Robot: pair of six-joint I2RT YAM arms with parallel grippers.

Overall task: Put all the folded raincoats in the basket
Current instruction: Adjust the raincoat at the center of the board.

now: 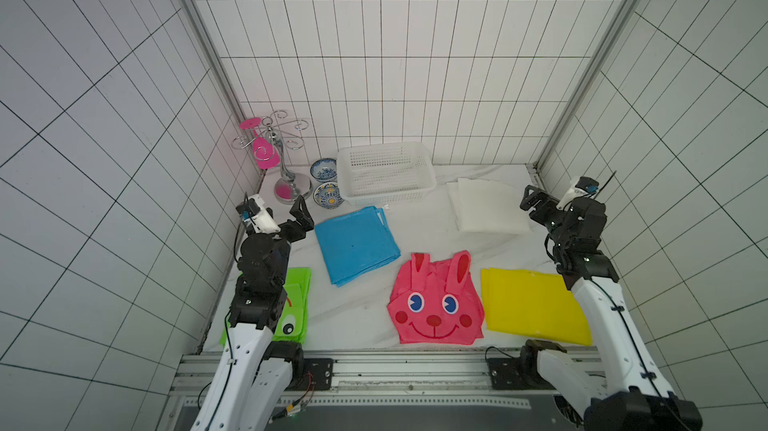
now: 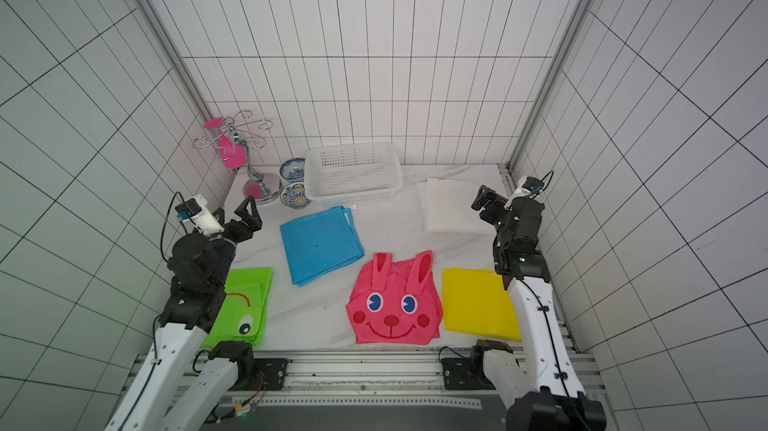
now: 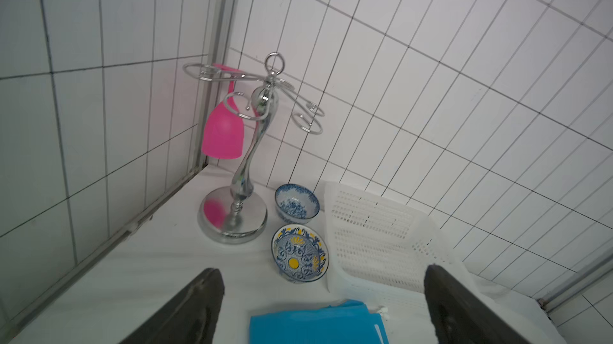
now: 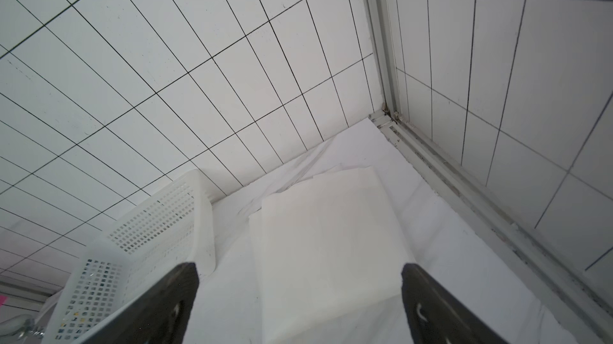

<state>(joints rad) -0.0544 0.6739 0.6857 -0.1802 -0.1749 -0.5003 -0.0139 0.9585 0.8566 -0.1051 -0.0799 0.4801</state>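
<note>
Raincoat (image 1: 356, 245), blue and folded, lies beside the basket (image 1: 390, 194); left hand (image 2: 232, 212) and right hand (image 1: 532, 205) gape wide, empty. Likely light, limp, slippery; pinch stacked layers at an edge.

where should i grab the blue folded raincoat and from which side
Pinch the blue folded raincoat at its edge facing the left tool, coming down from above. It lies flat, so only an edge offers a bite. That edge looks like a closed fold, likely holding the layers together, while the layers splay at the corner by the basket.
</note>
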